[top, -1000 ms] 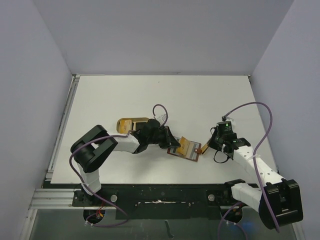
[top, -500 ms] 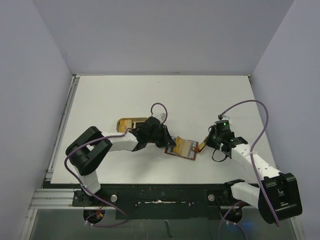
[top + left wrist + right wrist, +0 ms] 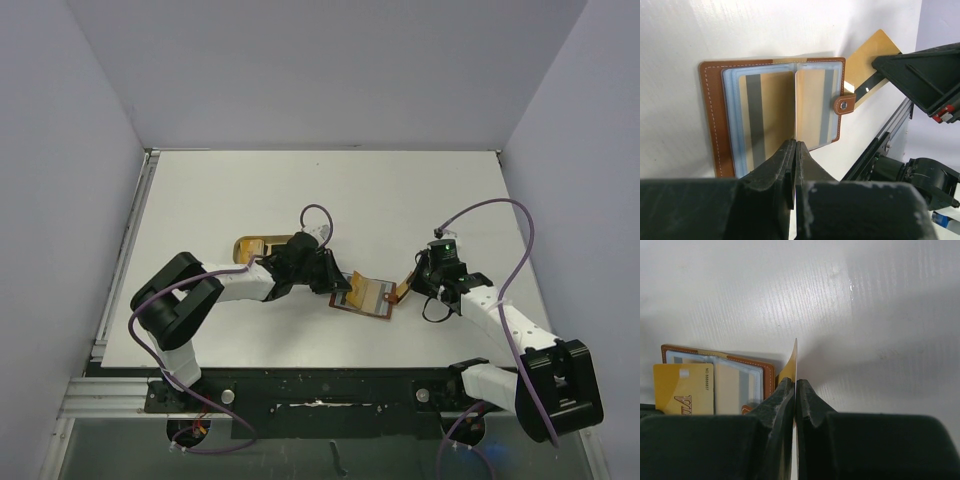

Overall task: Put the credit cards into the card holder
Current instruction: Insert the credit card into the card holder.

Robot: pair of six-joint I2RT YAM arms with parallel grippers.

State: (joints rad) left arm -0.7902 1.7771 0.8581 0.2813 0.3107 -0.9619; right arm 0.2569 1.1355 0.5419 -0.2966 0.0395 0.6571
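Left wrist view | left gripper [image 3: 794, 146] closed on gold card edge-on, tips at open card holder [image 3: 710, 115] just ahead | right gripper [image 3: 795, 384] pinching tan credit card [image 3: 794, 355] edge-on, beyond snap tab [image 3: 844, 104] | stored cards [image 3: 757, 115] visible in holder; right gripper's card not yet inserted

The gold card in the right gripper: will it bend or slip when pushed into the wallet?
Probably stiff: the gold card stands straight, edge-on, in the shut right gripper. Thin, smooth and held near one edge, it may pivot or slip.
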